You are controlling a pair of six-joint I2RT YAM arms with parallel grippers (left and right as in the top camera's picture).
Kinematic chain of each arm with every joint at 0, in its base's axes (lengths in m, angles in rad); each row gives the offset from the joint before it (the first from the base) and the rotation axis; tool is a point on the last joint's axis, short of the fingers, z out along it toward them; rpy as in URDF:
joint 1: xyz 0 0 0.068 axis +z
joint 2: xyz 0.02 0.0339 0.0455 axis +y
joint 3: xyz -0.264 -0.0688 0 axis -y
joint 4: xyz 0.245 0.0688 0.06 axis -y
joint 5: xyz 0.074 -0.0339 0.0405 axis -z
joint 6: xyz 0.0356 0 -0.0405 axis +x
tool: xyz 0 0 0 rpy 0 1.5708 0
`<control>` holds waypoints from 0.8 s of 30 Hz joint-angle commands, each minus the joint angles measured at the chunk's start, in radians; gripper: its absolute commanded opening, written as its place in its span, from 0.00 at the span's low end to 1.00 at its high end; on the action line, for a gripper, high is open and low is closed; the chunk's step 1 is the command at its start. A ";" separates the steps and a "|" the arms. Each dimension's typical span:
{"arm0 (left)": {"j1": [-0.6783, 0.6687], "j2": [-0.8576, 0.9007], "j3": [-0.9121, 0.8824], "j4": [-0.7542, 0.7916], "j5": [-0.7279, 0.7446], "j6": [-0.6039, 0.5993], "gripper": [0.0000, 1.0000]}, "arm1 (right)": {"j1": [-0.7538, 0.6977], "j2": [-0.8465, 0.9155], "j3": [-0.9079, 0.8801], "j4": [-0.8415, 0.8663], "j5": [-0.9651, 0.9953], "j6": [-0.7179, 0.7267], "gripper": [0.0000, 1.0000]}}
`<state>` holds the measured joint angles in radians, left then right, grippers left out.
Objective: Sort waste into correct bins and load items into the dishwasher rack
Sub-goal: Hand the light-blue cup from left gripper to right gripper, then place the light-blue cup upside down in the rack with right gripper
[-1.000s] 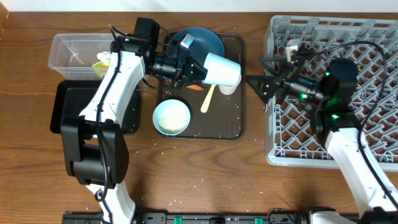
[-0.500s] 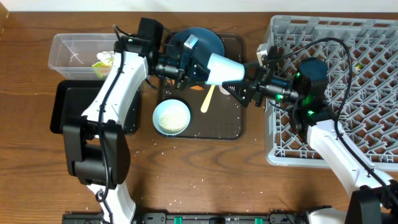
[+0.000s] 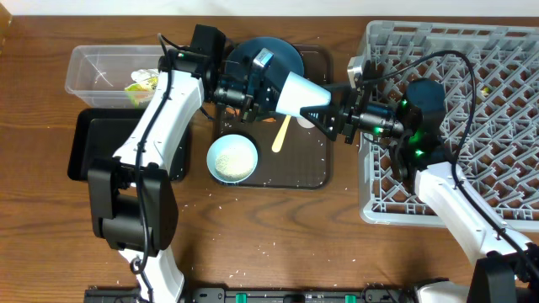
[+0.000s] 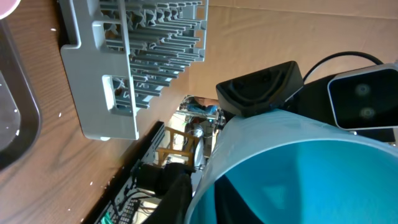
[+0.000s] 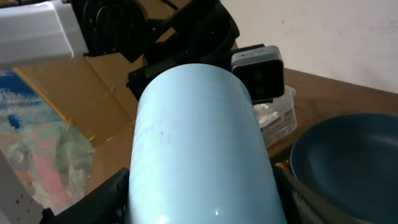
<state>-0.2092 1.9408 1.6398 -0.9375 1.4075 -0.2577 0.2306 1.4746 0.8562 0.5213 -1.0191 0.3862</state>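
A light blue cup [image 3: 301, 91] hangs on its side above the brown tray, between my two grippers. My left gripper [image 3: 263, 86] is shut on its rim, one finger inside the cup [image 4: 298, 174]. My right gripper [image 3: 331, 113] grips the cup's closed end, a finger pressed on each side of it [image 5: 199, 143]. The dark blue plate [image 3: 282, 50], light blue bowl [image 3: 232, 158], yellow spoon [image 3: 281, 133], pink cup [image 3: 308, 122] and orange carrot [image 3: 264, 119] lie on the brown tray. The grey rack [image 3: 455, 50] stands at the right.
The brown serving tray [image 3: 317, 172] is in the middle. The clear tub [image 3: 101, 63] at the back left holds the yellow-green wrapper [image 3: 139, 84] and white paper; the black tray [image 3: 91, 143] lies in front of it. Rice grains [image 3: 269, 246] dot the table.
My right gripper came left from the rack and closed round the cup's closed end. My left arm turned the cup toward it and shifted it slightly right.
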 commanded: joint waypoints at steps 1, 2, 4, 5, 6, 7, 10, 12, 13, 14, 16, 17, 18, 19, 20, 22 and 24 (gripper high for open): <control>-0.008 -0.029 0.023 -0.003 0.021 0.016 0.17 | -0.008 0.003 0.010 0.004 0.005 0.004 0.40; -0.007 -0.028 0.023 0.001 0.017 0.016 0.23 | -0.016 0.000 0.010 0.004 0.005 0.016 0.40; -0.005 -0.028 0.023 0.005 0.001 0.016 0.27 | -0.038 -0.005 0.010 0.003 0.005 0.049 0.37; -0.003 -0.028 0.023 0.005 -0.009 0.017 0.30 | -0.051 -0.009 0.011 0.002 0.004 0.068 0.36; -0.001 -0.028 0.023 0.005 -0.013 0.017 0.33 | -0.071 -0.014 0.010 0.001 -0.002 0.095 0.37; 0.004 -0.028 0.023 0.005 -0.013 0.017 0.34 | -0.092 -0.021 0.011 0.001 -0.016 0.125 0.38; 0.025 -0.028 0.023 0.017 -0.013 0.017 0.35 | -0.162 -0.047 0.011 -0.019 -0.072 0.153 0.38; 0.048 -0.028 0.023 0.031 -0.013 0.017 0.35 | -0.208 -0.069 0.010 -0.076 -0.087 0.151 0.38; 0.059 -0.028 0.023 0.035 -0.013 0.017 0.35 | -0.232 -0.082 0.011 -0.116 -0.089 0.148 0.38; 0.072 -0.028 0.023 0.035 -0.013 0.017 0.36 | -0.253 -0.094 0.010 -0.154 -0.090 0.142 0.38; 0.097 -0.028 0.023 0.035 -0.013 0.017 0.36 | -0.294 -0.123 0.010 -0.243 -0.087 0.114 0.37; 0.114 -0.028 0.023 0.036 -0.016 0.017 0.36 | -0.317 -0.144 0.011 -0.298 -0.076 0.101 0.37; 0.124 -0.028 0.023 0.036 -0.027 0.017 0.36 | -0.334 -0.161 0.011 -0.335 -0.068 0.099 0.37; 0.137 -0.028 0.023 0.036 -0.055 0.017 0.36 | -0.349 -0.179 0.011 -0.363 -0.059 0.098 0.37; 0.148 -0.028 0.023 0.036 -0.085 0.017 0.36 | -0.365 -0.203 0.011 -0.396 -0.040 0.098 0.37; 0.168 -0.028 0.023 0.034 -0.161 0.016 0.36 | -0.390 -0.248 0.015 -0.476 0.016 0.080 0.37; 0.183 -0.028 0.023 0.034 -0.243 0.016 0.36 | -0.407 -0.298 0.031 -0.603 0.111 0.034 0.37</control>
<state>-0.0422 1.9408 1.6398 -0.9031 1.2900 -0.2573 -0.1516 1.2381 0.8608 -0.0196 -1.0161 0.4812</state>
